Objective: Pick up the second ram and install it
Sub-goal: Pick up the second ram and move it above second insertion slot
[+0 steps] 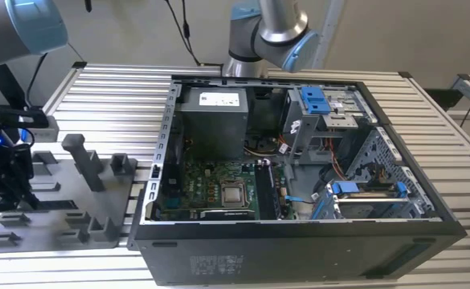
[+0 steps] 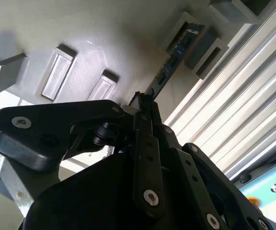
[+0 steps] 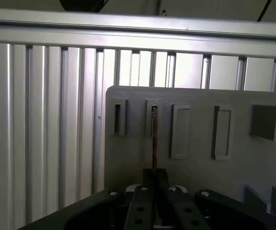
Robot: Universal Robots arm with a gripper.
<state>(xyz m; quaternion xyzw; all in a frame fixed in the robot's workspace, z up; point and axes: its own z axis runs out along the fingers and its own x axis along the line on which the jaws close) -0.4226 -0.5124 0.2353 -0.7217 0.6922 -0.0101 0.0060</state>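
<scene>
We are finding the gripper (image 1: 10, 201) standing over the grey tray (image 1: 114, 208), which is lying near the slatted table's (image 1: 114, 90) edge on the exterior view's left, beside the open computer case (image 1: 299, 253). That view is not resolving the jaws. Both wrist views are showing them pressed closed on the near end of the second ram (image 2: 176, 50). In the second wrist view its far end is sitting between two grey blocks (image 2: 207, 50) of the tray. In the first wrist view the second ram (image 3: 154, 136) is appearing edge-on, in line with a tray slot. The power supply (image 1: 210, 129) is carrying a white label (image 1: 218, 96), its print too small for us to read.
</scene>
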